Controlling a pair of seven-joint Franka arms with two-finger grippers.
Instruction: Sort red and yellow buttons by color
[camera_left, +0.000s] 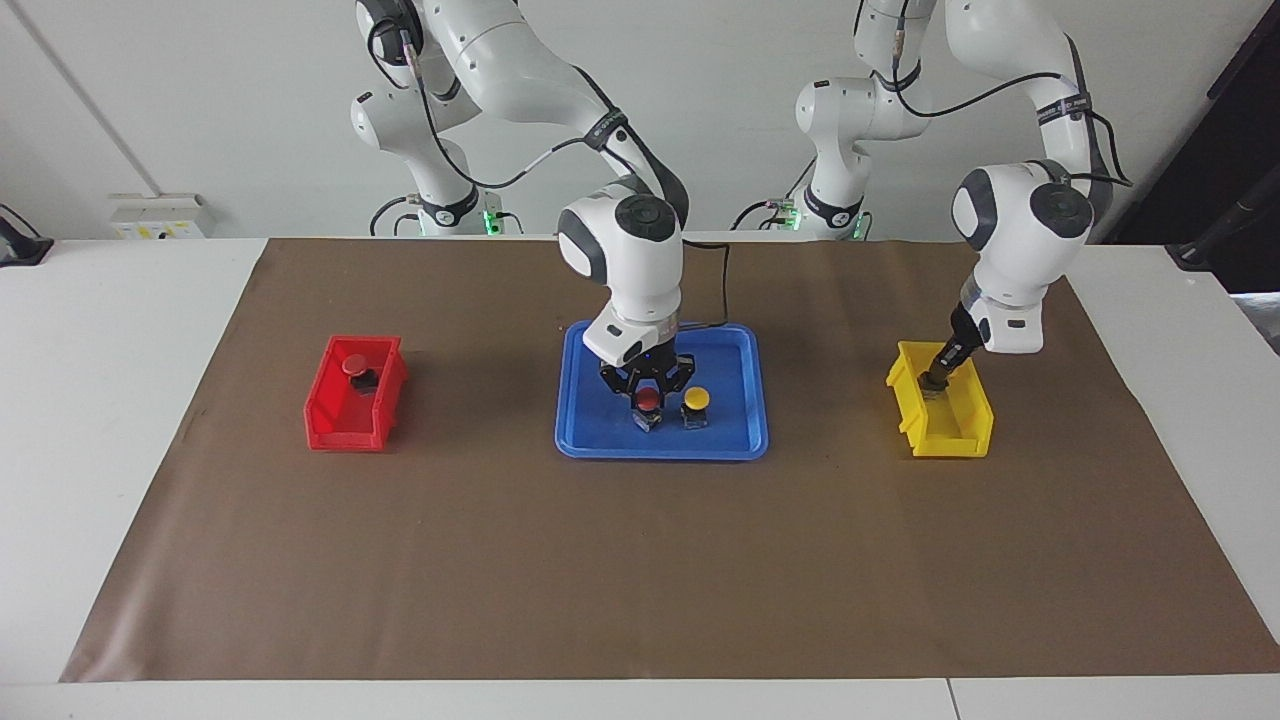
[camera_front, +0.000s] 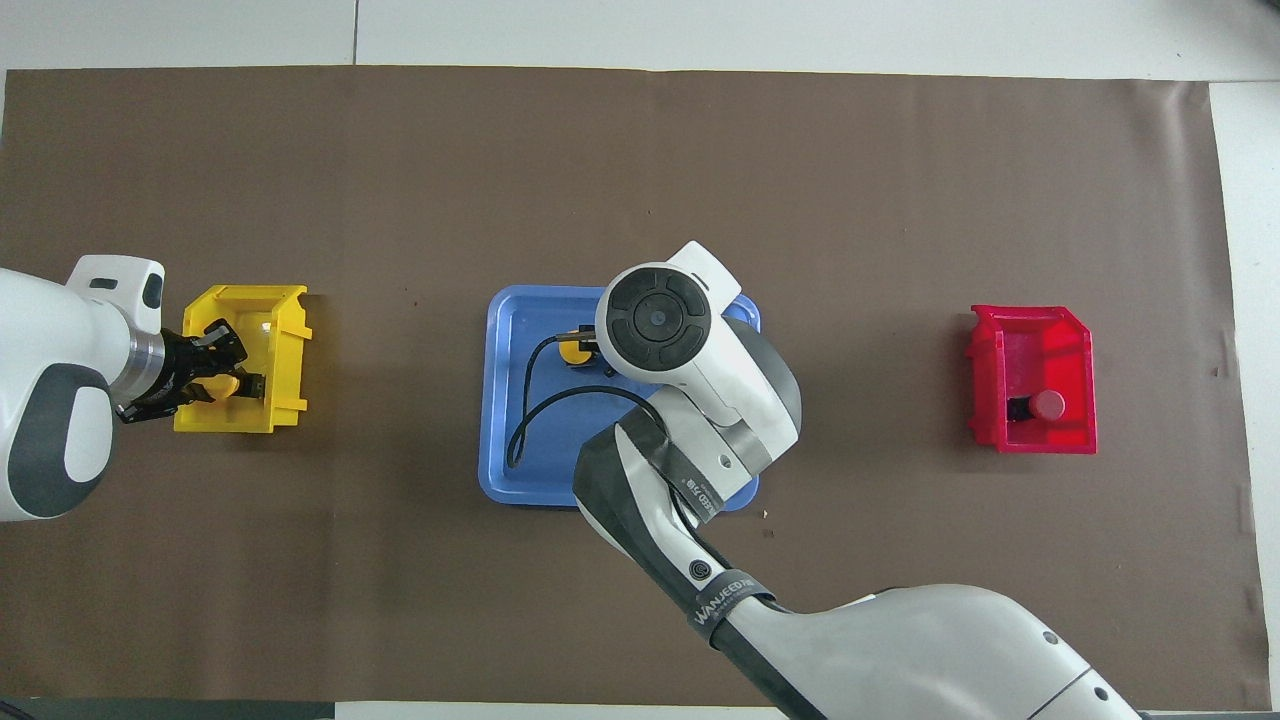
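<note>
On the blue tray (camera_left: 590, 440) a red button (camera_left: 649, 399) and a yellow button (camera_left: 696, 399) stand side by side. My right gripper (camera_left: 648, 392) is down over the red one, shut on its cap. From overhead its wrist hides the red button, and only the yellow button (camera_front: 574, 350) shows. My left gripper (camera_left: 934, 383) reaches low into the yellow bin (camera_left: 950, 435), shut on another yellow button (camera_front: 222, 385). A second red button (camera_left: 354, 365) lies in the red bin (camera_left: 340, 425).
A brown mat (camera_left: 640, 570) covers the table. The red bin (camera_front: 1030, 440) sits toward the right arm's end, the yellow bin (camera_front: 285, 350) toward the left arm's end, and the blue tray (camera_front: 510, 400) lies between them.
</note>
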